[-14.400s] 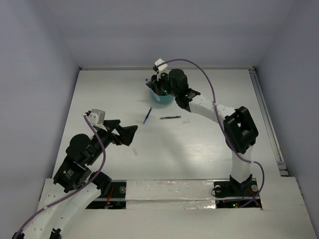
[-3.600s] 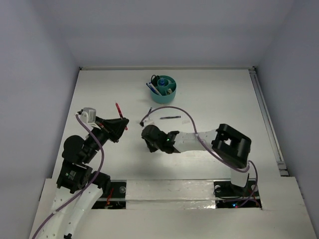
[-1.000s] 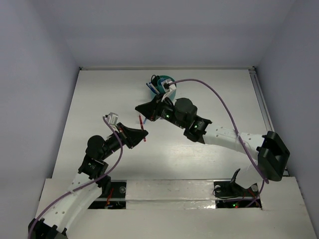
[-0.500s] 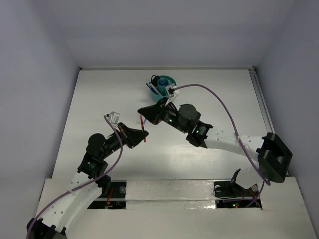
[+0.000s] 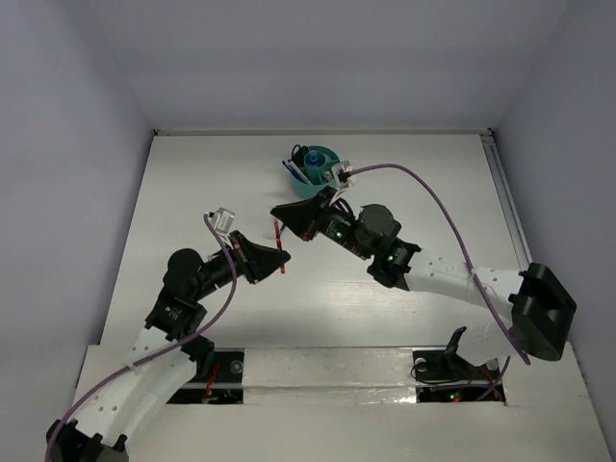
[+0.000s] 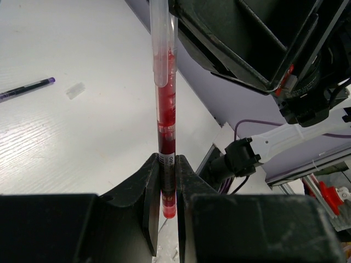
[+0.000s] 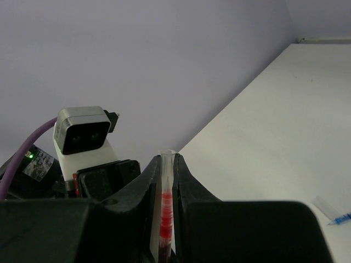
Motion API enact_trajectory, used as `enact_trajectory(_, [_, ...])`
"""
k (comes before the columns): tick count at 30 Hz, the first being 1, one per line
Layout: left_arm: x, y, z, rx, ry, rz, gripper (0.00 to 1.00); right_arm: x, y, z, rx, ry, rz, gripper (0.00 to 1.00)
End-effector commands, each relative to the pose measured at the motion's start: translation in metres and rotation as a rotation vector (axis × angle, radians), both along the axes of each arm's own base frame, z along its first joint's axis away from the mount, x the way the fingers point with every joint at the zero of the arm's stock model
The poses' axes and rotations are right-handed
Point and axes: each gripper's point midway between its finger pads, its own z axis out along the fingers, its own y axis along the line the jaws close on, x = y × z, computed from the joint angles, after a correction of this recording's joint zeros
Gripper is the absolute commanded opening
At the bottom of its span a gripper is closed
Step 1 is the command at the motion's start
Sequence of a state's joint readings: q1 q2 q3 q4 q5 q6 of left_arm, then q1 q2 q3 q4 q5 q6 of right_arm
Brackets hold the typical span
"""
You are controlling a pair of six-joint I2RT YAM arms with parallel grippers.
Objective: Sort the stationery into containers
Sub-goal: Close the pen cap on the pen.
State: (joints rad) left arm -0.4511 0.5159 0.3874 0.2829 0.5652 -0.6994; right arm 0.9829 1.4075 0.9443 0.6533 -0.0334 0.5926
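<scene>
Evidently, red pen (image 6: 166,104) in the pinch of left claw (image 6: 166,162) and right claw (image 7: 166,160) alike, its ends in view.

Glossy translucent plastic red pen (image 6: 166,109)

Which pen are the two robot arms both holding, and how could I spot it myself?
On the white table, find the round teal cup near the far edge. Just in front of it the left gripper and right gripper meet, both pinching one slim red pen. It is the only red one, with a clear cap; the dark pen nearby lies loose on the table.
</scene>
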Motion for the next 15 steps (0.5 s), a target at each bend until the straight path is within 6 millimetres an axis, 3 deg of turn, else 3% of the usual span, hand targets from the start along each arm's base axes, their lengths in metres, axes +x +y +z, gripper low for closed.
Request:
enact_trajectory(1, [0.006,0.01,0.086,-0.085,-0.241,0.068,0.0,-0.042,0.007,-0.061,-0.161,0.113,0.183,0.0])
enact_trajectory(9, [0.008,0.011,0.098,-0.064,-0.259,0.08,0.0,-0.062,-0.008,-0.095,-0.168,0.187,0.226,0.0])
enact_trajectory(15, [0.015,0.009,0.104,-0.069,-0.264,0.087,0.0,-0.085,-0.005,-0.116,-0.169,0.237,0.29,0.0])
